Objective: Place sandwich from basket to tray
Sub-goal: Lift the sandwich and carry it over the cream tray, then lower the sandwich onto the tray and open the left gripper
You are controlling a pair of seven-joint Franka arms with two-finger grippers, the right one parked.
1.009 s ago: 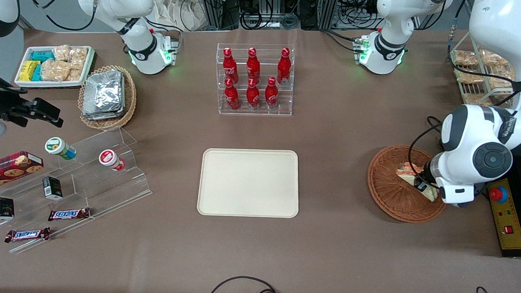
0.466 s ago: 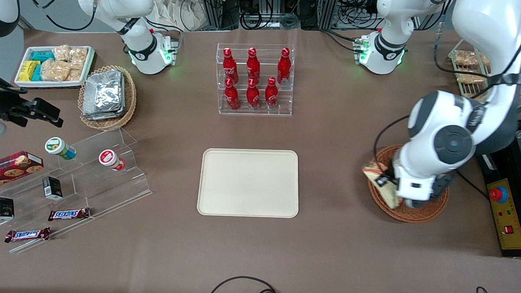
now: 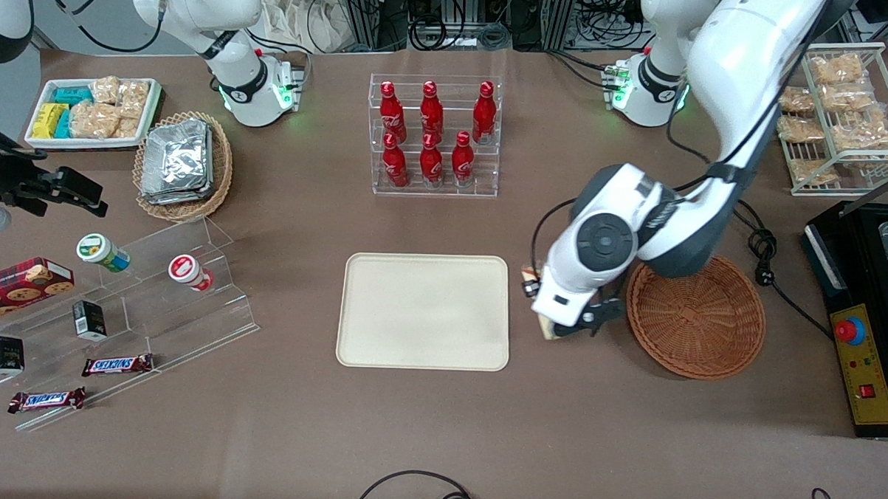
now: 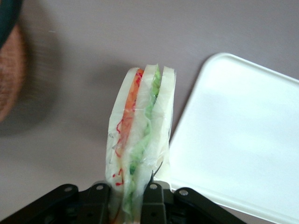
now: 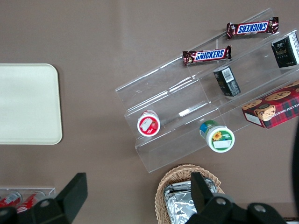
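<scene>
The gripper (image 4: 125, 198) is clamped on the base of the sandwich (image 4: 140, 140), carried in the air between the basket (image 3: 696, 317) and the tray (image 3: 424, 311), just beside the tray's rim. The wedge is probably light and soft, its clear wrap slippery. A light grip across the flat bread faces suits it; hard squeezing would likely crush the filling.

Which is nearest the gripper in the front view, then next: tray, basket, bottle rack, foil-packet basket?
Gripper holds the sandwich.
1. Tray, beside it.
2. Basket, toward the working arm's end.
3. Bottle rack, farther from the camera.
4. Foil-packet basket, toward the parked arm's end.
</scene>
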